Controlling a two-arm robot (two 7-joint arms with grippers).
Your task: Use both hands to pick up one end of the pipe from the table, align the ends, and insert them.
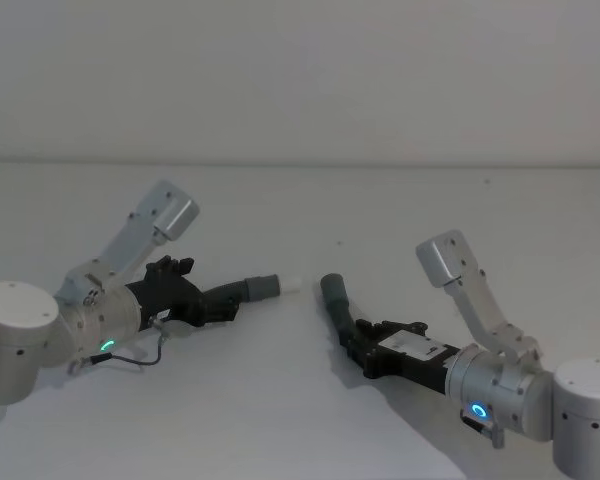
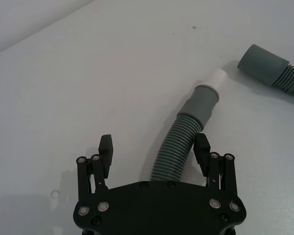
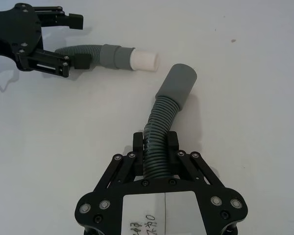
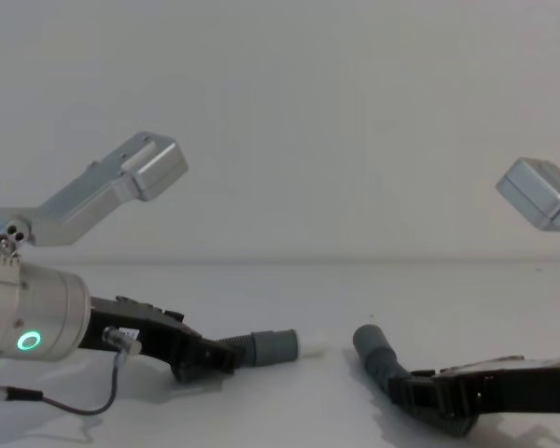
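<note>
On the white tabletop (image 1: pixel 400 210), two grey ribbed hoses and both tools, with a gap of bare surface between the hose ends. Behind, the far edge against a plain wall (image 1: pixel 300 80); wide free surface ahead and to either side. Flat on the tabletop, the left hose (image 2: pixel 175 144), its whitish tip (image 2: pixel 218 79) aimed toward the socket (image 3: pixel 179 82) of the right hose (image 3: pixel 159 120), near it but apart and out of line. Low over the ribs of the left hose, the left tool (image 2: pixel 154 144), fingers spread wide and straddling it: one pad (image 2: pixel 202 144) touching the ribs, the other well clear. Clamped on the ribbed part of the right hose, the right tool (image 3: pixel 156 142), pads pressed to both sides, socket end rising ahead of the fingers.
</note>
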